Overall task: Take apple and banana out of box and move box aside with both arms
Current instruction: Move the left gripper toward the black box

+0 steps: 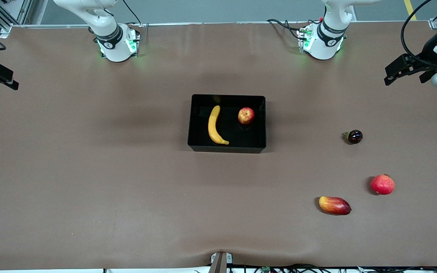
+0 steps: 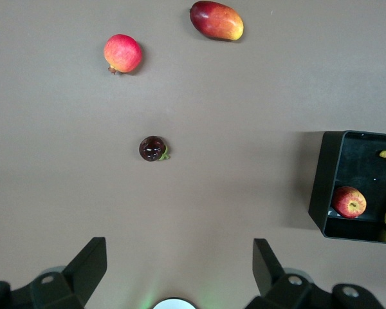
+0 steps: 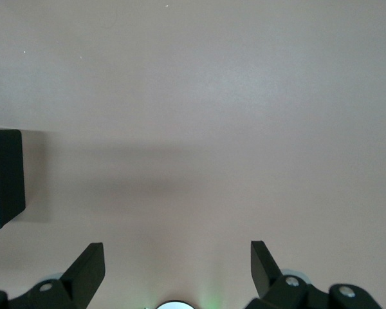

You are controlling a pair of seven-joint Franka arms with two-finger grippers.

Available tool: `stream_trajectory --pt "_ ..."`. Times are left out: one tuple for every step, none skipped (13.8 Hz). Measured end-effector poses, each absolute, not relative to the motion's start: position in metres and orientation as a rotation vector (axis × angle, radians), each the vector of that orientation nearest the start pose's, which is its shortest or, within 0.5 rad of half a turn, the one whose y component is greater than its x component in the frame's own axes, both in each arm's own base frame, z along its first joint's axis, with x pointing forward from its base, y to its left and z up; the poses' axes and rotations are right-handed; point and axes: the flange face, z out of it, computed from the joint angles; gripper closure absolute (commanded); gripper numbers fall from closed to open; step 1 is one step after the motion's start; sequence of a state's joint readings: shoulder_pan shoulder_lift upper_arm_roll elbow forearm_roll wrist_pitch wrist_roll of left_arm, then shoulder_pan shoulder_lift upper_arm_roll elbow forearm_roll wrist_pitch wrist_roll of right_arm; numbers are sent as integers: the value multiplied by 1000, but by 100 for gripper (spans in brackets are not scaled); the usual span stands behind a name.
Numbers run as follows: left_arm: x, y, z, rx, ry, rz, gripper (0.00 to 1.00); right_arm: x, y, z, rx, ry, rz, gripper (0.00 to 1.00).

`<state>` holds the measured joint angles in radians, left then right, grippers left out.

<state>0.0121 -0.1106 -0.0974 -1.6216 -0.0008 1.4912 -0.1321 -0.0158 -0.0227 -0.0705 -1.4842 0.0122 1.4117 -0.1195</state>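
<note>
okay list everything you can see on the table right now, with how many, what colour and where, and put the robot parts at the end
box: one, black, middle of the table.
banana: one, yellow, in the box, toward the right arm's end.
apple: one, red and yellow, in the box, beside the banana.
dark round fruit: one, dark red, on the table toward the left arm's end.
red round fruit: one, red, nearer the front camera than the dark fruit.
mango: one, red and yellow, nearest the front camera.
left gripper: one, black, open, over bare table.
right gripper: one, black, open, over bare table.

Yellow banana [image 1: 214, 125] and apple [image 1: 246, 115] inside black box [image 1: 227, 148]
</note>
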Motion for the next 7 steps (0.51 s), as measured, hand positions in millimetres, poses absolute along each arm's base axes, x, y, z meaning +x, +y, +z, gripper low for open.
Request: stream_trajectory --pt "509 -48 652 -3128 -71 30 0 529 -45 663 -3122 -54 75 0" --pt "509 -49 652 -3128 -69 30 0 529 -45 663 -3122 -54 75 0" --pt "509 -49 652 -3128 -67 30 0 529 -45 663 -3122 -54 75 0" --pt "509 -50 652 -3128 -64 31 0 529 -45 663 -3122 -54 75 0" --pt "509 -53 652 -3127 -56 32 0 529 -45 663 -3121 -54 75 0" --pt "509 -58 651 -3126 -41 34 0 529 -45 663 -3121 -54 75 0" --pt "509 -63 650 -3126 -28 39 0 529 -45 663 -3121 -54 75 0"
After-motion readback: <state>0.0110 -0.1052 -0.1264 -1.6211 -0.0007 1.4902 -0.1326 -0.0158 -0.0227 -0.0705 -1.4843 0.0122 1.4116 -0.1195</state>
